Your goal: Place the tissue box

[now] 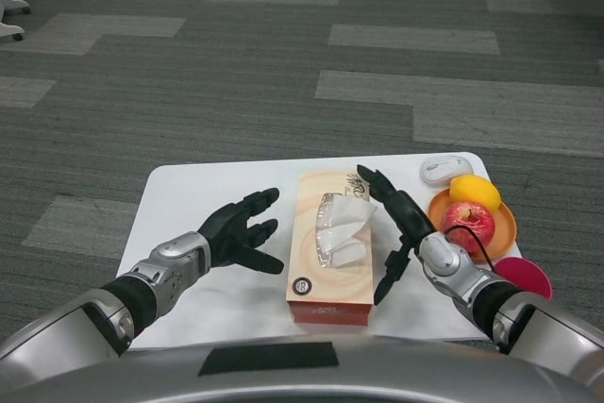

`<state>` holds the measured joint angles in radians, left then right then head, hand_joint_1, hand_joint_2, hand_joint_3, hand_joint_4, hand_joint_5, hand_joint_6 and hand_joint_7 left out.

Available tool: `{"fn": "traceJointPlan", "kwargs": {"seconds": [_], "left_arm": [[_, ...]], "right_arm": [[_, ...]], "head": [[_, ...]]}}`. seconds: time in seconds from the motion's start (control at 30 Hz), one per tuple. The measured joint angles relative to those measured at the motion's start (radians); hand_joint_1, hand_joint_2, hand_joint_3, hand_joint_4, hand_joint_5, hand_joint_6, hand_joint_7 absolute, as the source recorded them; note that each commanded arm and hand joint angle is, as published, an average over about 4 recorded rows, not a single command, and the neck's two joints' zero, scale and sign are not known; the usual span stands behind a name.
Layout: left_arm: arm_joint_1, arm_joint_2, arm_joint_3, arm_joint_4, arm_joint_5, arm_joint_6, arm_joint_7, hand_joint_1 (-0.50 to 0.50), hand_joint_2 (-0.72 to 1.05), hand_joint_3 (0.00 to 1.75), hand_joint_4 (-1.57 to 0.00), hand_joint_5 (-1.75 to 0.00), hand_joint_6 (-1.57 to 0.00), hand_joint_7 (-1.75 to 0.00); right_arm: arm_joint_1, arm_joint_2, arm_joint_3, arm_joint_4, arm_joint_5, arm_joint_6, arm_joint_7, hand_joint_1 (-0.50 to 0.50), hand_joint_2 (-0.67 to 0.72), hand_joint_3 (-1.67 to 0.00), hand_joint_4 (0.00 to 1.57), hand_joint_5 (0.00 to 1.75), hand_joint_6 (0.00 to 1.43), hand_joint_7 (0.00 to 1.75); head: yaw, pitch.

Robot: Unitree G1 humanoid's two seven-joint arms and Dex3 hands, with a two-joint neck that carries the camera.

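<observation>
Cardboard tissue box point(328, 250) on worktop point(189, 197), likely light, crushable: take by long sides; left robot hand point(240, 232) and right robot hand point(394, 224) flank it, spread, empty.

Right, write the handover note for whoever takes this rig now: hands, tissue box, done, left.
Left hand: open, fingers spread, just left of the tissue box, not touching it.
Right hand: open, fingers extended along the box's right side; contact cannot be told.
Tissue box: lies flat mid-table on the white table, tissue sticking out of the top, held by neither hand.
Nearby, on the right: an orange plate with an apple and a lemon, a white mouse, a pink disc.
Done: box is on the table.
Left: whether it is released for good or about to be gripped cannot be told; check before moving.
</observation>
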<state>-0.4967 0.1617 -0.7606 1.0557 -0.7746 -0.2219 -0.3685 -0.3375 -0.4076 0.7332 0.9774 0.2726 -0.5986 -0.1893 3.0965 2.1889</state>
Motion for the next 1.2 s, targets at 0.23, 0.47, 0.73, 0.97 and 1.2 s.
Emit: {"fn": "traceJointPlan", "kwargs": {"seconds": [0.23, 0.47, 0.73, 0.97, 1.2], "left_arm": [[0.003, 0.000, 0.008, -0.001, 0.000, -0.002, 0.000, 0.50, 0.87, 0.09, 0.00, 0.00, 0.00, 0.00], [0.004, 0.000, 0.018, -0.002, 0.000, -0.004, -0.001, 0.50, 0.87, 0.09, 0.00, 0.00, 0.00, 0.00], [0.007, 0.004, 0.047, -0.022, 0.001, -0.005, -0.001, 0.50, 0.87, 0.09, 0.00, 0.00, 0.00, 0.00], [0.021, 0.024, 0.110, -0.071, 0.007, -0.009, -0.002, 0.50, 0.87, 0.09, 0.00, 0.00, 0.00, 0.00], [0.050, 0.050, 0.229, -0.187, 0.058, -0.022, -0.004, 0.50, 0.96, 0.09, 0.00, 0.00, 0.00, 0.00]], "right_arm": [[0.010, -0.008, -0.023, -0.038, -0.002, -0.004, 0.005, -0.42, 0.34, -0.16, 0.00, 0.34, 0.00, 0.07], [0.012, -0.011, -0.064, -0.041, -0.004, -0.009, 0.017, -0.42, 0.34, -0.16, 0.00, 0.29, 0.00, 0.07], [0.025, -0.016, -0.128, -0.044, -0.010, -0.010, 0.037, -0.42, 0.34, -0.16, 0.00, 0.19, 0.00, 0.07], [0.051, -0.028, -0.208, -0.089, -0.012, -0.012, 0.061, -0.42, 0.34, -0.16, 0.00, 0.19, 0.00, 0.07], [0.073, -0.037, -0.276, -0.193, -0.012, -0.014, 0.069, -0.42, 0.39, -0.16, 0.00, 0.19, 0.00, 0.07]], "head": [[0.000, 0.000], [0.002, 0.004], [0.006, 0.008], [0.010, 0.022], [0.015, 0.041]]}}
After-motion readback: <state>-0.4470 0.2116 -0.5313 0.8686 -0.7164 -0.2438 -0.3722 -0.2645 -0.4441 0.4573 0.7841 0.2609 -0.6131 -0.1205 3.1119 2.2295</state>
